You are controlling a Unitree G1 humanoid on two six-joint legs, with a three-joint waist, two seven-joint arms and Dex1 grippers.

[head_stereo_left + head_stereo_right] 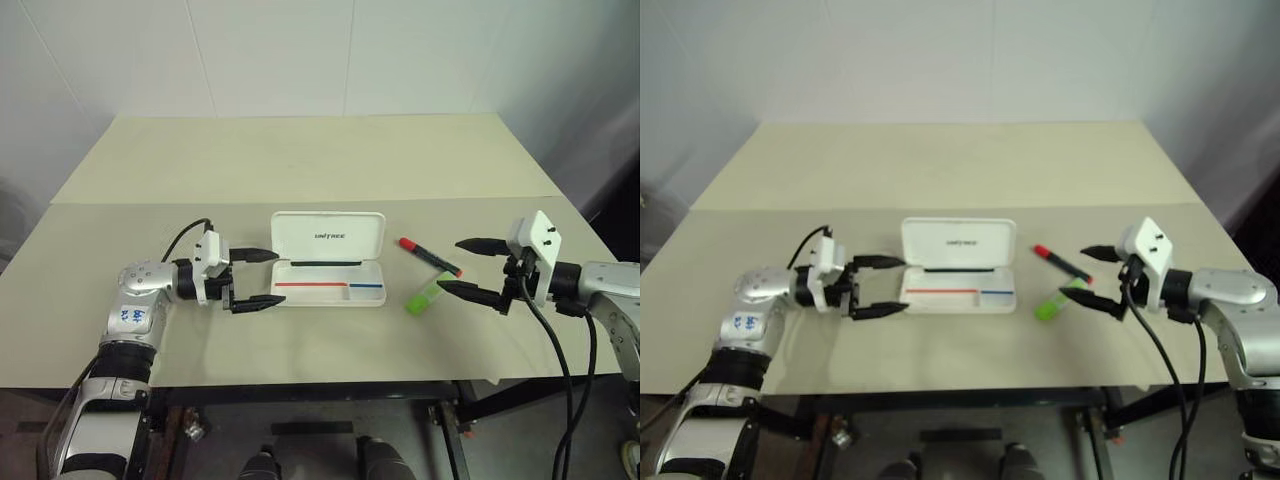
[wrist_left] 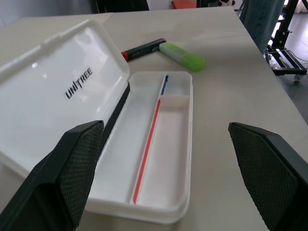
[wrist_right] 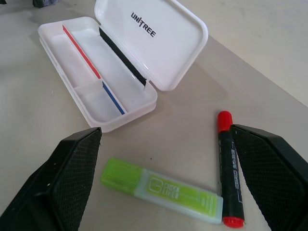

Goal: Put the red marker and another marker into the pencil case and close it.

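The pencil case point(image 2: 159, 159) is looking like smooth, shiny white plastic. The red marker point(image 3: 228, 168) is showing a dark, slightly shiny plastic barrel. The green highlighter point(image 3: 161, 190) is looking like smooth, see-through plastic. The worktop point(image 1: 300, 160) is looking flat and matt. The jaws' black pads point(image 2: 79, 163) are looking rough and bumpy.

Open pencil case point(image 1: 328, 281) at table point(image 1: 300, 160) centre, raised lid point(image 1: 328, 236) walling off far side; tray reachable from above and front. Red marker point(image 1: 429, 257) and green highlighter point(image 1: 424, 295) lying just right of case, close together, bare tabletop around. Left gripper point(image 1: 256, 279) wide open just beside case's left end; right gripper point(image 1: 468, 266) wide open just right of markers
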